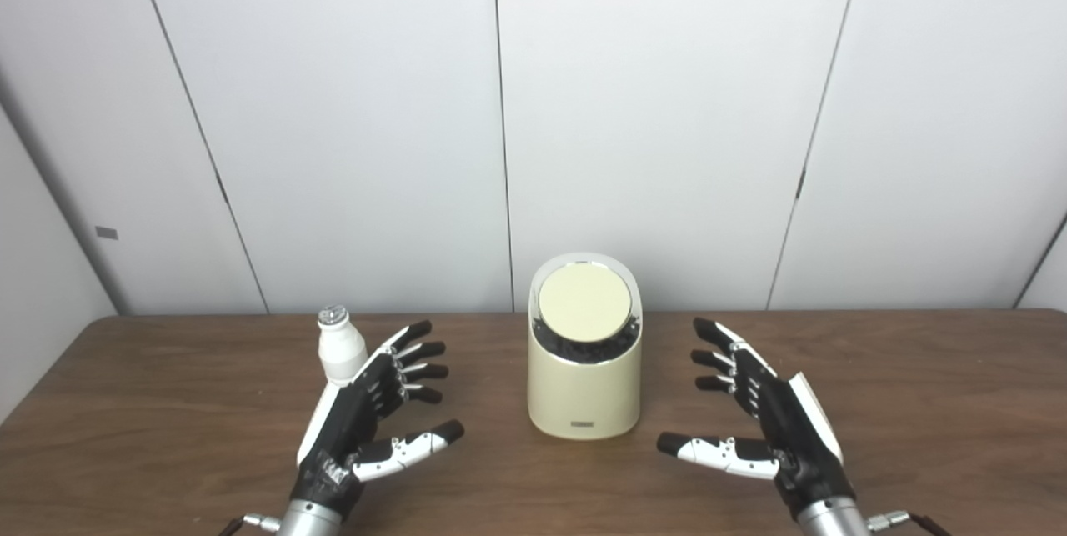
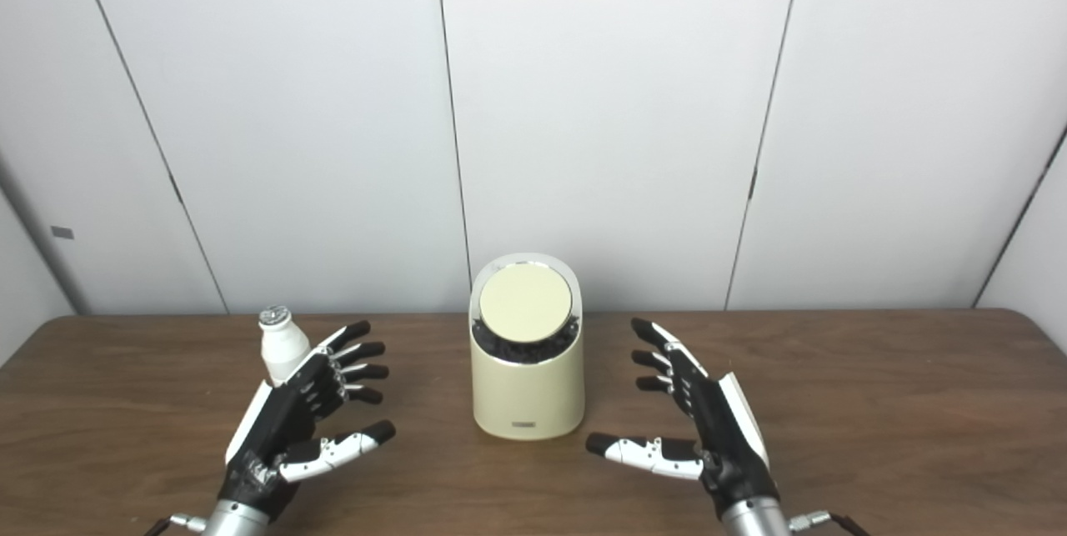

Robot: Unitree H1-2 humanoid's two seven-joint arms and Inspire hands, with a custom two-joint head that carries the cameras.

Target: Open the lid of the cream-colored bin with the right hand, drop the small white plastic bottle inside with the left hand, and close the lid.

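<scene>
left hand [image 1: 367, 419] spread, empty, palm inward; small white plastic bottle [image 1: 340, 349] upright just behind it. right hand [image 1: 763, 423] spread, empty. between them, apart from both, cream-colored cylindrical bin [image 1: 584, 386], round lid [image 1: 584, 303] shut, contents hidden. brown wooden table [image 1: 917, 403] bare toward the edges.

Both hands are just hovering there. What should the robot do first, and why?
Probably reach the right hand toward the lid of the bin: the lid looks closed, both hands are open and empty, and the bottle stands untouched behind the left hand.
</scene>
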